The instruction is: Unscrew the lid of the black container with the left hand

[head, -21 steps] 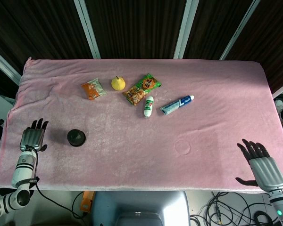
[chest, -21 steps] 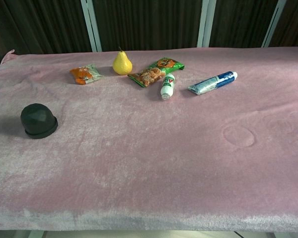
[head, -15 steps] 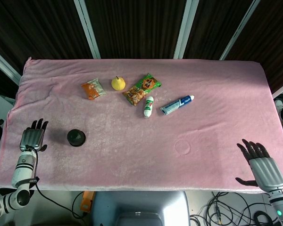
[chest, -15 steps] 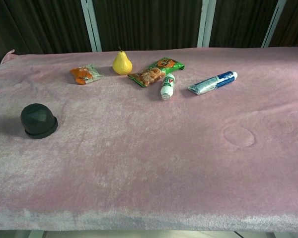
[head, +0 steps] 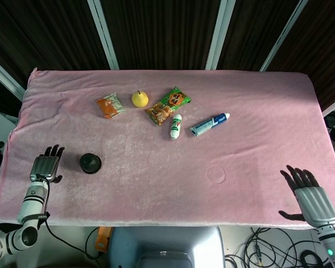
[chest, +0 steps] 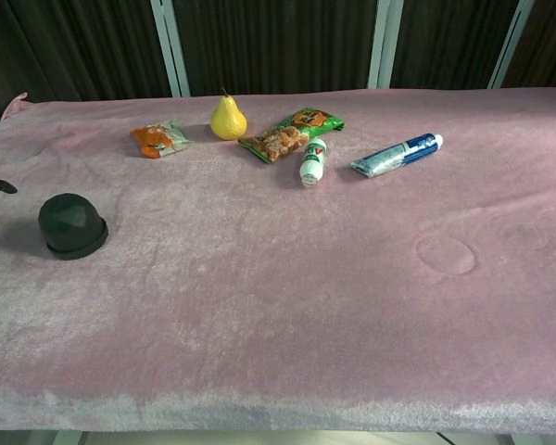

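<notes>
Black container (head: 90, 162) untouched, left robot hand (head: 46, 167) beside it — fingers spread, empty, right robot hand (head: 307, 196) likewise

No legible text on the snack packets (head: 167, 105), small bottle (head: 176, 126) or tube (head: 209, 124).

Pear (head: 139, 99), two snack packets (head: 110, 105) (head: 168, 105), white bottle (head: 176, 126), toothpaste tube (head: 209, 124), pink cloth (head: 251, 128).

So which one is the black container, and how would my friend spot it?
Start at the pink table cloth and go to its left end, near the robot's left hand. The black container sits alone there, apart from the snacks, pear and tubes further back. It is the only dark, round, squat thing on the cloth.
</notes>
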